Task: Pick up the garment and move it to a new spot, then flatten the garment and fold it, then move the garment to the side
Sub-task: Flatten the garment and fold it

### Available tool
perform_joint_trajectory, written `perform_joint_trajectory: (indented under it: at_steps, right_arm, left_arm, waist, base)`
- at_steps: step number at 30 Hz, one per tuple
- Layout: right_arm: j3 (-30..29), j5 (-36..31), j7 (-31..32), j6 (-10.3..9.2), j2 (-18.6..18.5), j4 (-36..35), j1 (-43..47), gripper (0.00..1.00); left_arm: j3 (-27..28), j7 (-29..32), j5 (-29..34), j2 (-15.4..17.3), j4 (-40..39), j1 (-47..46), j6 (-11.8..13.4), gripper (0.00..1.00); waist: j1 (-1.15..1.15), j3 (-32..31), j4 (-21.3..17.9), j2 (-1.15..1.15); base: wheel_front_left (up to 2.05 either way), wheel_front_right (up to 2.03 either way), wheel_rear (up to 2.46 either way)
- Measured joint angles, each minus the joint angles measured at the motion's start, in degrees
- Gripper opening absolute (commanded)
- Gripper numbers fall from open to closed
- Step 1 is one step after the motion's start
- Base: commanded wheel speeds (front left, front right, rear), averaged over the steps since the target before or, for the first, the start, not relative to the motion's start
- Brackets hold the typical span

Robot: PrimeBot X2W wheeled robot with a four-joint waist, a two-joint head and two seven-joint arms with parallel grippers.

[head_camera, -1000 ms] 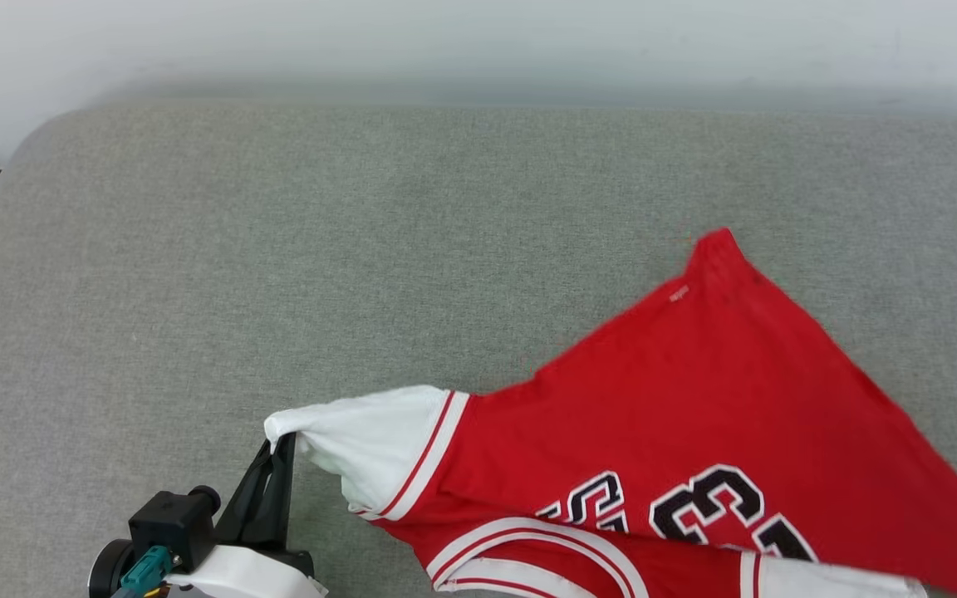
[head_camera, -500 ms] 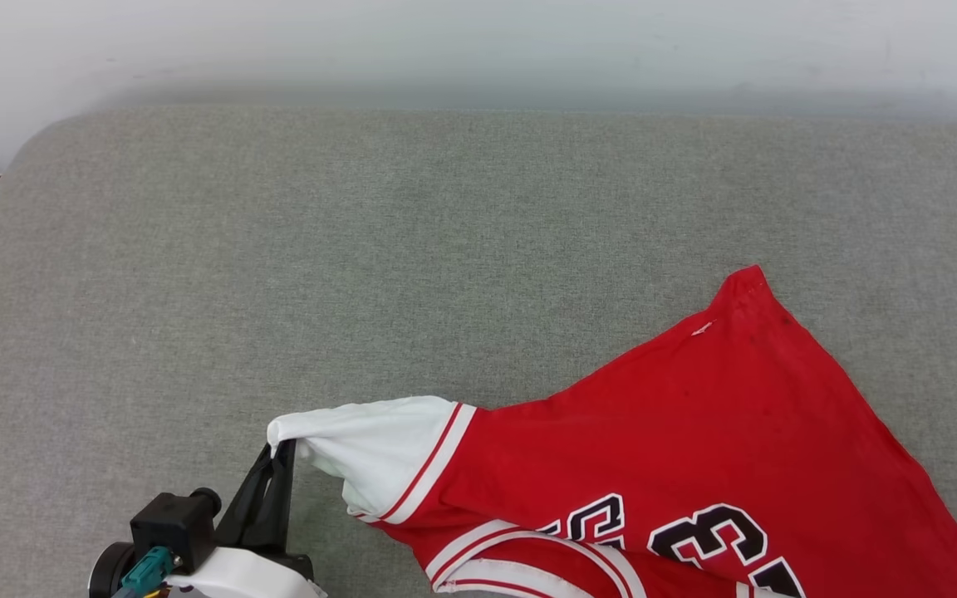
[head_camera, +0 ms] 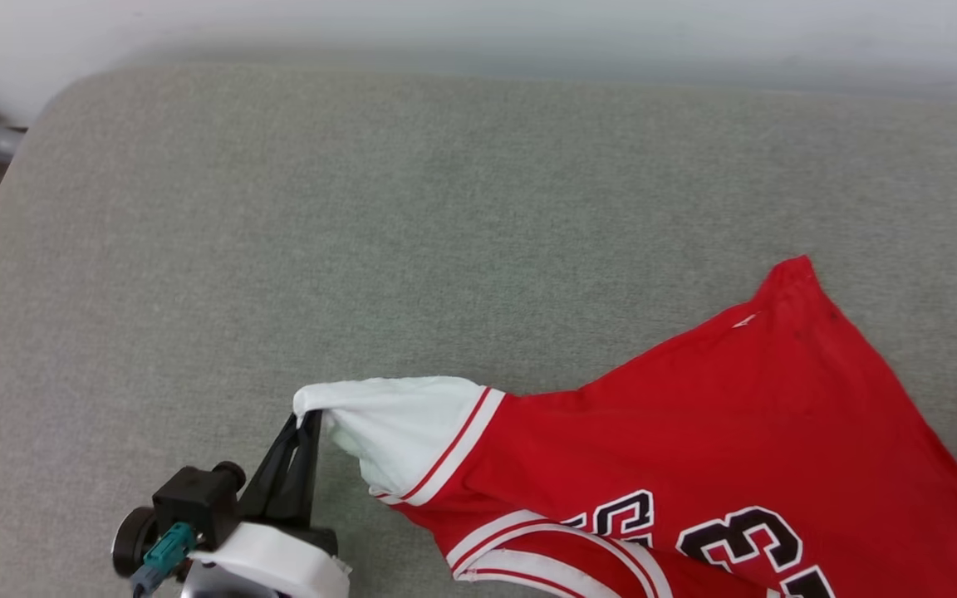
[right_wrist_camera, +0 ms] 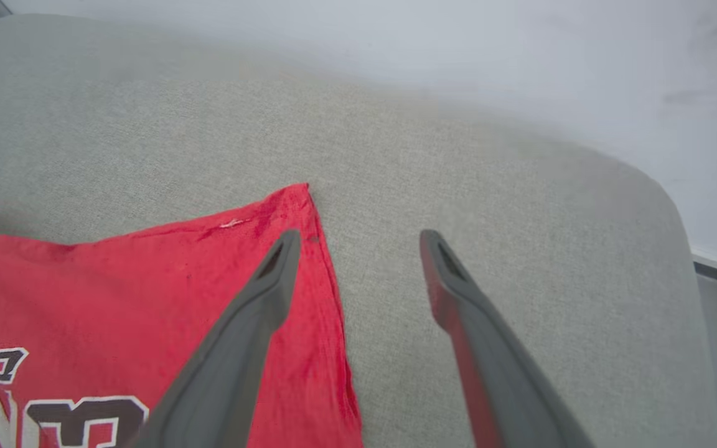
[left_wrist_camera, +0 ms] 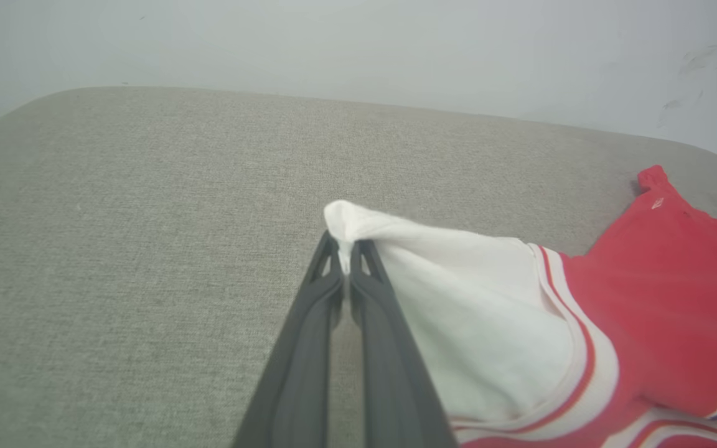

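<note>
Just one garment here: a bright red soft T-shirt (head_camera: 694,415) with white sleeves, red-and-white stripe trim and black-and-white lettering. It's spread over the right half of the grey fabric-covered pad (head_camera: 279,208), toward the near edge, with one red hem corner poking toward the far edge. Two grippers. The left gripper (left_wrist_camera: 347,246) reaches in from the near left, long dark fingers pinched tight on the tip of a white sleeve (left_wrist_camera: 458,298), lifting it a bit. The right gripper (right_wrist_camera: 360,239) is spread wide, holding nothing, one finger over the red corner, the other over bare pad. Can't tell if it touches.
</note>
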Motion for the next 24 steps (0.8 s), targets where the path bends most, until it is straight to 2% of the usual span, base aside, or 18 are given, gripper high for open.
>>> perform_joint_trajectory:
  at_steps: [5,9,12,17,24]
  right_arm:
    - [9.13,-2.23,7.83,0.01,-2.46,3.02,-11.16,1.00]
    - [16.58,-2.87,14.06,0.01,-4.88,8.71,-18.17,1.00]
    - [21.05,-2.90,17.67,0.01,-5.11,12.96,-22.49,1.00]
    - [25.93,-3.82,18.92,0.01,-4.03,20.28,-28.60,1.00]
    - [31.52,-4.58,16.48,0.01,-1.00,29.95,-32.48,1.00]
  left_arm:
    - [-1.12,-0.02,0.66,-0.94,-0.03,-2.45,-0.57,0.00]
    - [-1.75,-0.09,1.13,-1.66,0.08,-3.97,-1.02,0.00]
    - [-2.22,-0.24,1.51,-2.26,0.12,-4.64,-1.13,0.00]
    - [-2.87,-0.45,1.99,-3.32,0.25,-6.23,-1.80,0.00]
    - [-2.91,-0.54,2.47,-4.81,0.81,-7.81,-2.37,0.00]
  waist:
    - [0.01,2.00,1.94,0.00]
    - [0.01,3.52,3.62,0.00]
    - [0.01,4.62,4.72,0.00]
    - [0.01,6.67,6.31,0.00]
    - [0.01,9.45,7.93,0.00]
  base:
    - [0.00,0.00,0.00]
    - [0.00,0.00,0.00]
    - [0.00,0.00,0.00]
    - [0.00,0.00,0.00]
    - [0.00,0.00,0.00]
